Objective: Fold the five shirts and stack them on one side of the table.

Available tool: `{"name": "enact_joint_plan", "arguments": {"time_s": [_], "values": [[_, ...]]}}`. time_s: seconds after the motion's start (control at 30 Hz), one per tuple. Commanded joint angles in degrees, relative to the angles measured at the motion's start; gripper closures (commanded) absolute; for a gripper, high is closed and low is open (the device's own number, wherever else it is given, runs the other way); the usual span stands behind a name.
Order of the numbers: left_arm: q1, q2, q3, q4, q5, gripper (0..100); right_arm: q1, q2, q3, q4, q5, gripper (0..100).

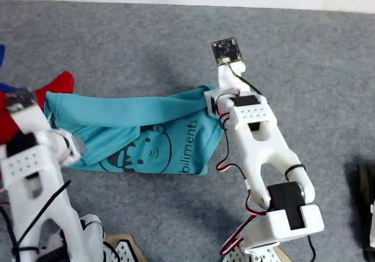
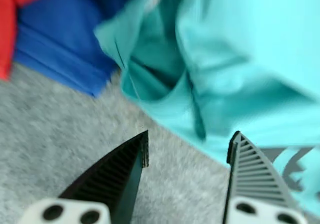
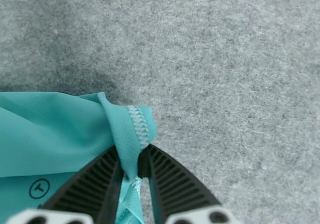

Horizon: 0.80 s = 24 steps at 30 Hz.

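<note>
Two arms flank one teal shirt [image 1: 140,130], which lies partly folded on the grey felt table [image 1: 304,51] with its cartoon-face print facing up and a band of plain fabric doubled over its far edge.

The right gripper [image 3: 132,155] is at the end of the teal shirt farthest from the red shirt [image 1: 60,83]. Its ribbed fingers [image 3: 170,181] are pinched tight on a bunched corner of the shirt's stitched hem, and the fabric rises in a small peak between them.

The left gripper [image 2: 190,136] is at the opposite end of the teal shirt. Its jaws are spread wide with nothing between them, over bare felt just off the shirt's rumpled edge.

A blue shirt [image 2: 65,38] lies just beside that same end of the teal shirt, with the red shirt on its other side.
</note>
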Motion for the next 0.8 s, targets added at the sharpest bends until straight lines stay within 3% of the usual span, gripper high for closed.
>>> {"name": "enact_joint_plan", "arguments": {"time_s": [0.0, 0.37, 0.57, 0.77], "values": [[1.54, -4.09, 6.29, -2.46, -1.67, 73, -0.22, -0.48, -0.48, -1.01, 0.26, 99.1], [10.77, -4.44, 13.41, -13.89, -1.58, 74, -0.22, -0.48, 0.04, -1.01, 0.26, 99.1], [13.93, -4.35, 13.49, -17.14, -1.58, 90, -0.22, -0.48, 0.04, -1.01, 0.26, 99.1], [14.20, -4.35, 13.67, -16.88, -1.58, 92, -0.22, -0.48, 0.04, -0.92, 0.26, 99.1]]}}
